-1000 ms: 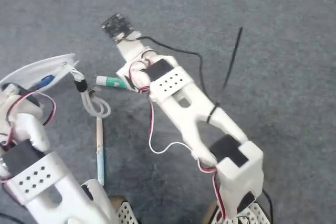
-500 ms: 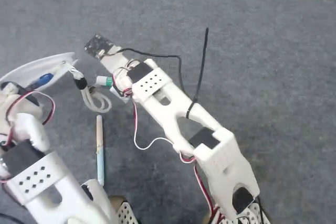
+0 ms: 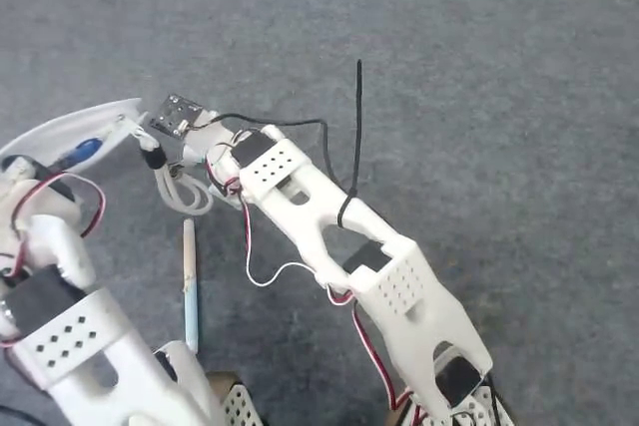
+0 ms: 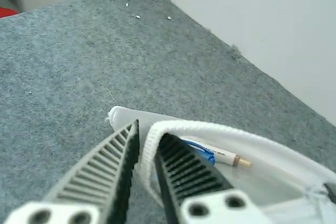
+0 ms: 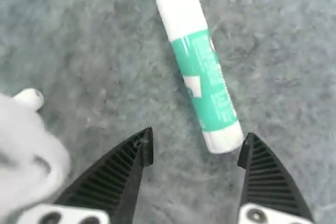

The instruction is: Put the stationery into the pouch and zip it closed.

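The white pouch [image 3: 72, 127] lies open at the left of the grey mat, with a blue pen [image 3: 86, 154] inside it. My left gripper [image 4: 147, 131] is shut on the pouch rim [image 4: 210, 127], and the blue pen [image 4: 205, 152] shows just beyond it. A glue stick [image 5: 201, 72], white with a green label, lies flat on the mat. My right gripper [image 5: 194, 144] hangs open right over it, one end of the stick sitting between the fingertips. In the high view my right gripper [image 3: 190, 152] is beside the pouch mouth. A pale blue pen [image 3: 189, 286] lies on the mat nearer the arm bases.
The pouch's white cord [image 3: 180, 194] loops on the mat between the pouch and the right gripper, and it shows again as the white cord [image 5: 26, 145] beside one finger. A stiff black cable [image 3: 357, 117] sticks up from the right arm. Open mat stretches to the right.
My right arm has swung left toward the pouch and now covers the glue stick in the high view. The left arm and pouch have stayed put.
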`<state>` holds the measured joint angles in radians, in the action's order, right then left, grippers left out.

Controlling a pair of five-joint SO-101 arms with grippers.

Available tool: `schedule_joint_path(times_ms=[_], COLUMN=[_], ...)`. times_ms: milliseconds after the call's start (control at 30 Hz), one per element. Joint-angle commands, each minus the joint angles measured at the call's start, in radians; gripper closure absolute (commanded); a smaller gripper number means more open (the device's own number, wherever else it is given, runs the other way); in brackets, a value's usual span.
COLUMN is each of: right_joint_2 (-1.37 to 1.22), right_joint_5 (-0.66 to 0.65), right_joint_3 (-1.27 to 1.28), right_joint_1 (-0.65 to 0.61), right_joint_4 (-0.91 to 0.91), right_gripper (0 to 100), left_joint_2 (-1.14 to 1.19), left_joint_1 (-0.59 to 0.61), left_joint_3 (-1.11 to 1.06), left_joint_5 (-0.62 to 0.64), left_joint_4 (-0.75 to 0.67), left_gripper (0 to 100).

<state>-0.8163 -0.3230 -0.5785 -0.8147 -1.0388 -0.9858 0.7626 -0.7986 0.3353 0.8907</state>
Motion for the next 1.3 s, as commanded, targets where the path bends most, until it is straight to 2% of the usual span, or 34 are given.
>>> schedule_joint_path(times_ms=[0,300,533,733,967,1100,1267], right_joint_2=[-0.002,-0.058,-0.058,-0.047,0.035,0.104,0.165], right_joint_5=[-0.018,-0.018,-0.018,-0.012,0.002,0.101,0.137], right_joint_3=[-0.052,-0.054,-0.054,-0.054,-0.054,-0.052,-0.052], right_joint_1=[0.013,0.031,0.038,0.067,0.079,0.099,0.148], right_joint_4=[0.058,0.102,0.140,0.128,-0.025,-0.113,-0.222], right_gripper=[73.5,74.2,94.4,99.3,99.3,99.3,99.3], left_joint_2=[-0.006,-0.006,-0.006,-0.006,-0.006,-0.006,-0.006], left_joint_1=[0.005,0.005,0.005,0.005,-0.025,-0.058,-0.061], left_joint_3=[0.022,0.021,0.021,0.021,0.021,0.022,0.021], left_joint_5=[0.014,0.012,0.012,0.012,0.011,-0.017,-0.017], left_joint_4=[-0.040,-0.037,-0.035,-0.034,-0.031,-0.012,-0.011], left_gripper=[99,99,99,99,99,99,99])
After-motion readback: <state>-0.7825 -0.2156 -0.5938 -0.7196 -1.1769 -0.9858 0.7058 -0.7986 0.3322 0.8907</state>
